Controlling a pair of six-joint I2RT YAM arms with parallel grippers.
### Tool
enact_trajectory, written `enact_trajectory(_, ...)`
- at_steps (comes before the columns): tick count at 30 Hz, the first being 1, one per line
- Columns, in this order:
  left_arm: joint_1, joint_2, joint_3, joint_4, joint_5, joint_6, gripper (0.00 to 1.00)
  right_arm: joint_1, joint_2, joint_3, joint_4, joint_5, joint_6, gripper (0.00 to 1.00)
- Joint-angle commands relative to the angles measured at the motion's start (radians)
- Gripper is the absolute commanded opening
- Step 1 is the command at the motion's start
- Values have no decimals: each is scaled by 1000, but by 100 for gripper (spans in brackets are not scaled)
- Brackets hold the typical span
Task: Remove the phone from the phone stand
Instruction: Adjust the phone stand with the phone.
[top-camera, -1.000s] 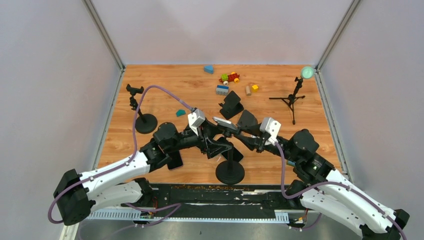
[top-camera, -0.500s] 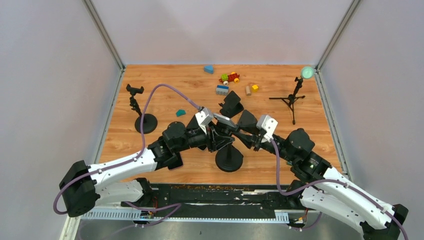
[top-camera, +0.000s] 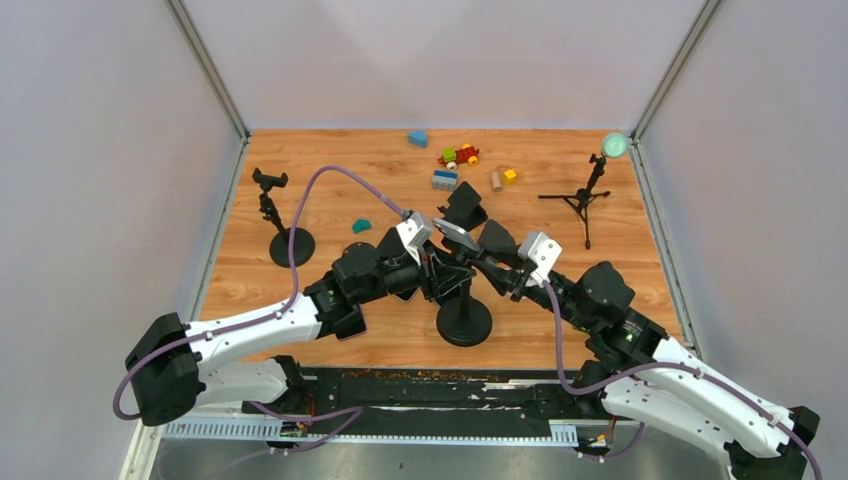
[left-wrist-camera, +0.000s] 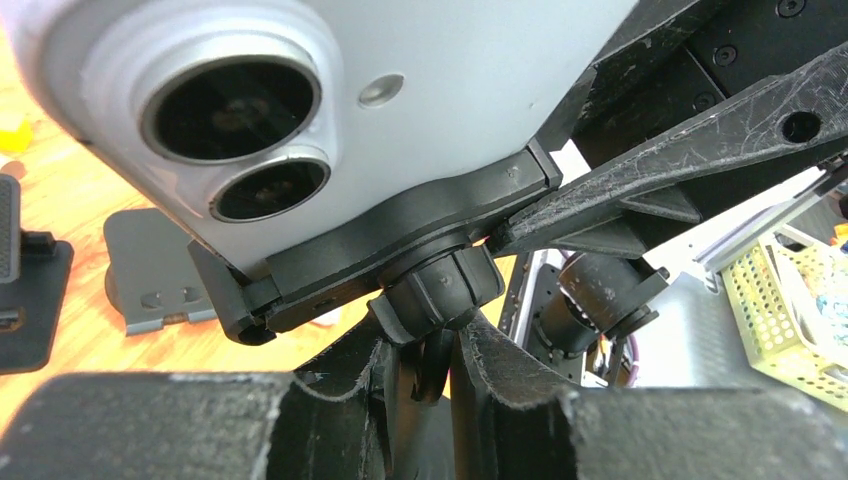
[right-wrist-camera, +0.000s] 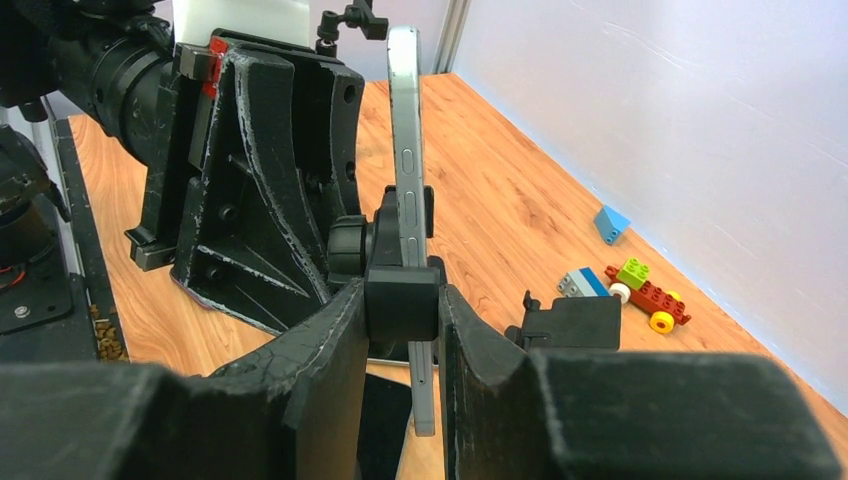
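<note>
A silver phone (top-camera: 455, 236) sits clamped at the top of the black phone stand (top-camera: 463, 322) in mid-table. In the left wrist view its back and two lenses (left-wrist-camera: 235, 120) fill the top, held in the stand's clamp (left-wrist-camera: 400, 235). My left gripper (left-wrist-camera: 432, 350) has its fingers closed on the thin stem under the ball joint, also seen from above (top-camera: 437, 272). My right gripper (right-wrist-camera: 402, 305) is shut on the clamp's side block, with the phone (right-wrist-camera: 405, 150) edge-on just behind it.
A second, bare stand (top-camera: 290, 246) is at the left. A small tripod (top-camera: 584, 200) with a green ball stands at the right. Toy bricks (top-camera: 457, 156), a black holder (top-camera: 463, 208) and a teal piece (top-camera: 361, 226) lie behind. A dark slab (right-wrist-camera: 385, 420) lies under the stand.
My left arm reached in to the right and closed its jaws around the stand's stem. The stand and phone shifted slightly away from the near edge. The right gripper kept its hold.
</note>
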Motion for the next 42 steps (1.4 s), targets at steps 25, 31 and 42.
enact_trajectory(25,-4,-134,48,-217,474,135,0,34,21,300,-435,-453,163,100)
enact_trajectory(31,-4,-168,27,-227,540,136,0,32,54,297,-418,-539,165,100)
enact_trajectory(42,-4,-180,18,-203,639,94,0,6,86,259,-338,-588,182,100)
